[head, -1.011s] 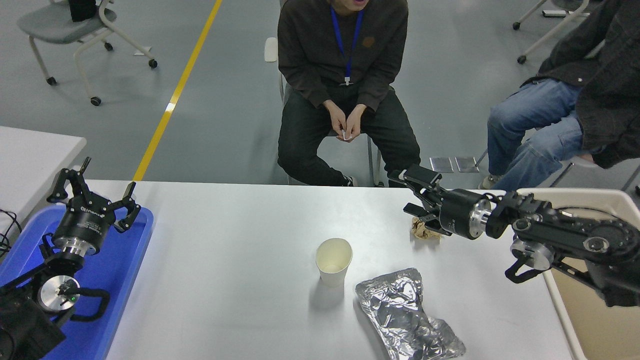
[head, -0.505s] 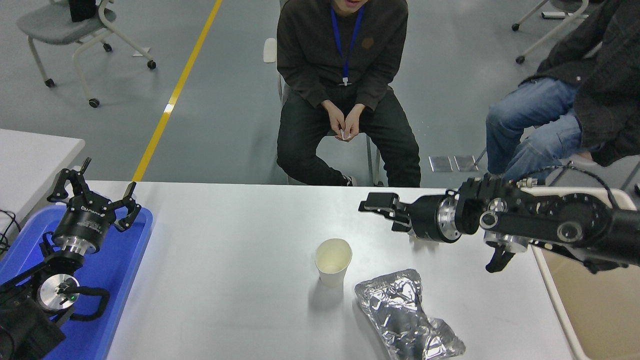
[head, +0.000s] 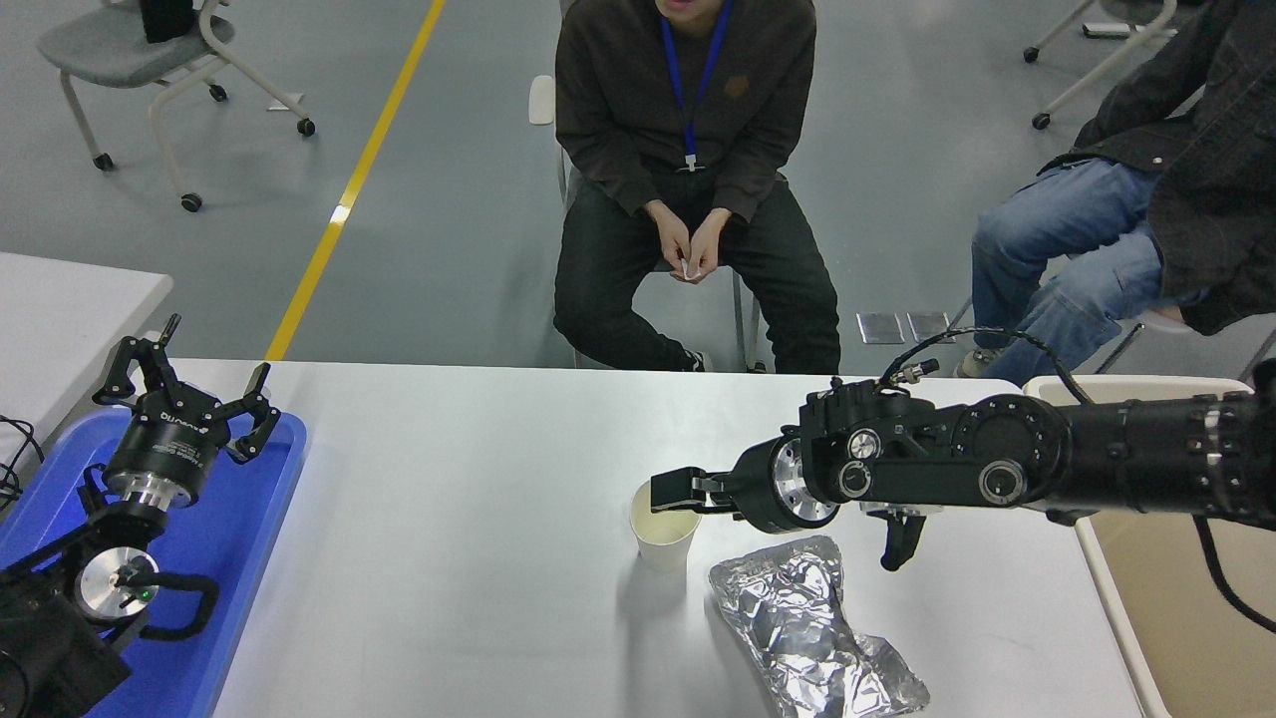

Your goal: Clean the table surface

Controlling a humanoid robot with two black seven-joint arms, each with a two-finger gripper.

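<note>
The table surface (head: 449,558) is a wide matte white-grey top. On it stand a white paper cup (head: 663,538), upright and empty, and just to its right a crumpled silver foil wrapper (head: 809,628) near the front edge. My right arm reaches in from the right edge, and its gripper (head: 672,491) is at the cup's rim on the right side, seen edge-on. My left gripper (head: 184,384) is parked open over the blue tray at the lower left, holding nothing.
A blue plastic tray (head: 254,538) lies on the table's left end under the left arm. A beige bin (head: 1146,618) stands off the right edge. A smaller white table (head: 70,299) is at the far left. Two people sit beyond the far edge.
My right arm has swung left and toward the camera, from the table's far right down to the cup's rim. Cup, foil and left arm have not moved.
</note>
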